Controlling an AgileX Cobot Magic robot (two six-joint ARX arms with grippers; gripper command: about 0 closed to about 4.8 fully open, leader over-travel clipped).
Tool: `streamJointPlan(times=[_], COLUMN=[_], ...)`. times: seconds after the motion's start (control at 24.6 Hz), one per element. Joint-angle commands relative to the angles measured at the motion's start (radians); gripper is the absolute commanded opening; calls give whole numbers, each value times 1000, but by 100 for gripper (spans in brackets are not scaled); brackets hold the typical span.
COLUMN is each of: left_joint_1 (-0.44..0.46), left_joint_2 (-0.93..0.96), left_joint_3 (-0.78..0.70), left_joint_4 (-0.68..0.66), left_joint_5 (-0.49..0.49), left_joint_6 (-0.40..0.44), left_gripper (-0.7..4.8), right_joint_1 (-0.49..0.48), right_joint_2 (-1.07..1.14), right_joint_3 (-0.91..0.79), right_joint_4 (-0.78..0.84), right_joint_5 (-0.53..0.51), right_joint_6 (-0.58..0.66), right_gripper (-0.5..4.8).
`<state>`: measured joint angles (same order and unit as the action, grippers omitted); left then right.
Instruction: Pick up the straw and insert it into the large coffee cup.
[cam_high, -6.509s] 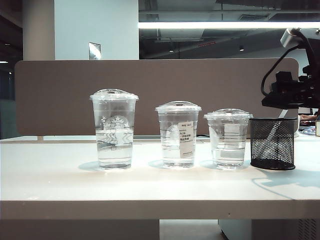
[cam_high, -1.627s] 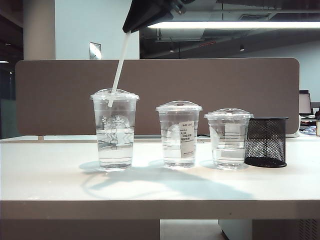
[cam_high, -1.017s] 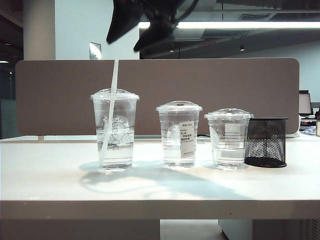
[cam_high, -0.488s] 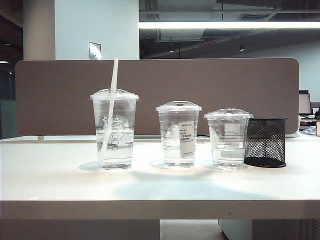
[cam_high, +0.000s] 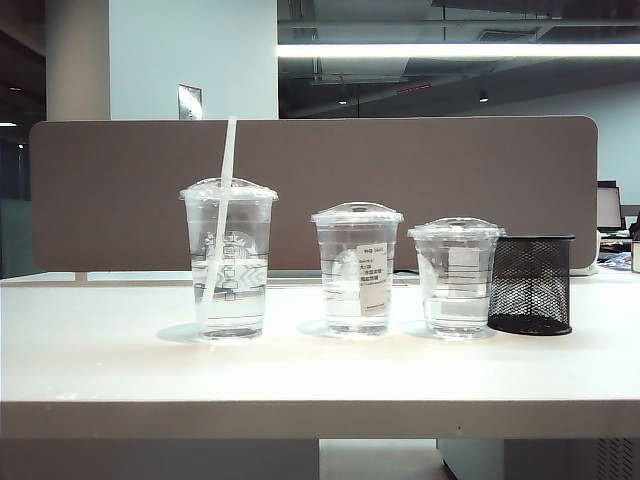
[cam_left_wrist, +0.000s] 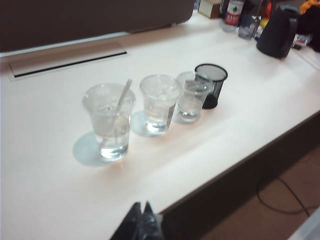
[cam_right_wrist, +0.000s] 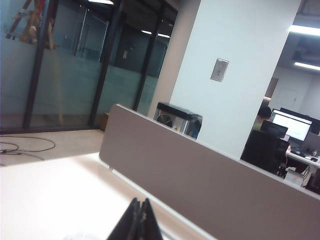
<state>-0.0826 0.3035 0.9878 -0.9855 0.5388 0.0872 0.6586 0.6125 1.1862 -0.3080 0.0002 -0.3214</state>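
Right gripper (cam_right_wrist: 139, 220) shut; partition (cam_right_wrist: 200, 180) beyond

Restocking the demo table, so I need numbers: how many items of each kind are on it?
Clear lidded cups: 3: large coffee cup, medium cup, short cup
Straw: 1, standing in the large cup
Black mesh holder: 1
Total: 5

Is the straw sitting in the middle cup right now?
No, the straw leans through the lid of the large coffee cup at the left end of the row, not the medium cup.
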Motion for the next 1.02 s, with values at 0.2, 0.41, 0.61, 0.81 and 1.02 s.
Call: streamJointPlan(times=[0.2,0.41,0.61,0.81,1.02], left_joint_1=[1,0,0,0,0], left_joint_2=[0,0,1,0,0], left_joint_3=[-134,-383,-552,-706,-801], left_joint_4=[360,660,718,750,813], left_joint_5=[-21,-31,-143,-194,-205], left_joint_6=[-88,-242,-317,-410,-415], left_gripper=[-3,-3,-3,-3,-3], right_joint_1=[2,2,2,2,2], right_joint_2=[-370,-554,-592,-592,-592], right_joint_3=[-410,-655,-794,-906,-968], right_joint_4=[30,53,53,69,74], right_joint_5=[-7,-66,-167,-209,-216], right_joint_6=[124,208,223,240,284], right_gripper=[-9,-9,-9,-9,-9])
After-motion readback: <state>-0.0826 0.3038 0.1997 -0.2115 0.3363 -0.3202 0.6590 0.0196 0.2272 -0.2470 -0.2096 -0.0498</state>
